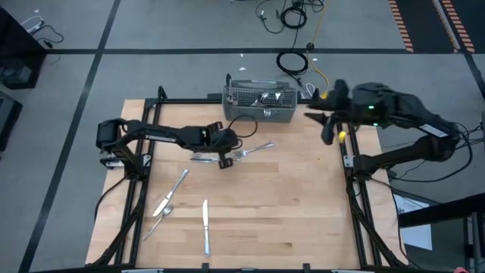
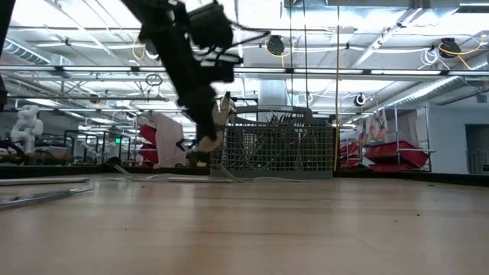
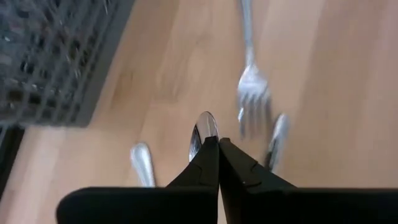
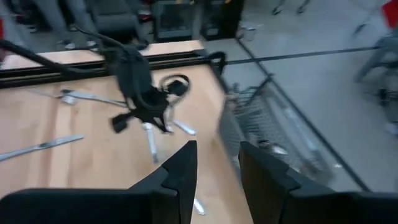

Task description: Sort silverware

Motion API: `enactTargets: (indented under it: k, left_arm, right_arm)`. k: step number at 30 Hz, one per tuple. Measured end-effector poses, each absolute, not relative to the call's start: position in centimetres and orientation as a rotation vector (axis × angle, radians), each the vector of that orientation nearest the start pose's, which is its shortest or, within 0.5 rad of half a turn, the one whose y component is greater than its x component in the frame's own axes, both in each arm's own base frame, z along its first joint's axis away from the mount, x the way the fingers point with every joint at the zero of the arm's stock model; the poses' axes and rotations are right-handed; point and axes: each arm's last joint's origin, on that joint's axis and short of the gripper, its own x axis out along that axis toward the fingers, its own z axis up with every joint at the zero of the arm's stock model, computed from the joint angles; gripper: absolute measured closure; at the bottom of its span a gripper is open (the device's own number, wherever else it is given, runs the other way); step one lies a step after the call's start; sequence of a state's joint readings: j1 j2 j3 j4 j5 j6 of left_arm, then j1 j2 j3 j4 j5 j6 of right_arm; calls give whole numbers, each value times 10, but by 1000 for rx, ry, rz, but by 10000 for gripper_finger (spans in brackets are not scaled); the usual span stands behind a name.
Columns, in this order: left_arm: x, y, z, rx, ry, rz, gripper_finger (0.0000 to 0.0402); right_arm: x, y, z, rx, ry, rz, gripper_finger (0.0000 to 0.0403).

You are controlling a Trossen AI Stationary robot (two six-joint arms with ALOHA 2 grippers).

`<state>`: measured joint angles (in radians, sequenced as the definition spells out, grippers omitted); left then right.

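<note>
Just in front of the mesh basket (image 1: pixel 259 101) at the bench's (image 1: pixel 288 220) far edge, your left gripper (image 1: pixel 224 161) has its jaws pressed together on the tip of a spoon (image 3: pixel 203 130), among the silverware there, a fork (image 1: pixel 254 150) beside it. More knives (image 1: pixel 204 225) lie near left. Your right gripper (image 1: pixel 327 137) waits off the far right corner, jaws apart, gripping nothing.

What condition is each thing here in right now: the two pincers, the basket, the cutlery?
Left pincer: shut on a spoon, low over the table.
Right pincer: open, empty, waiting beside the basket.
Basket: upright at the table's far edge, already holding silverware.
Fork: lying loose on the table.
Knife: lying flat, untouched.
</note>
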<state>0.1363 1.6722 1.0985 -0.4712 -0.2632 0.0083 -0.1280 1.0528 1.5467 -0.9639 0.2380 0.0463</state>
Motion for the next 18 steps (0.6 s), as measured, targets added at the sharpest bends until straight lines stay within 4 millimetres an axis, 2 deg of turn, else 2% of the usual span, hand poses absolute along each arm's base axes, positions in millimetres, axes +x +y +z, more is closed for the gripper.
enactTargets:
  k: [4,9,18]
  left_arm:
    - [335,46,237,5,999,330,401]
    - [346,36,287,-65,849,306,401]
    - [354,30,368,-123,586,321,401]
  right_arm:
    - [132,-26,466,0,415,-440,293]
    - [103,-23,472,-6,359,-474,293]
    - [83,-21,473,21,336,-478,293]
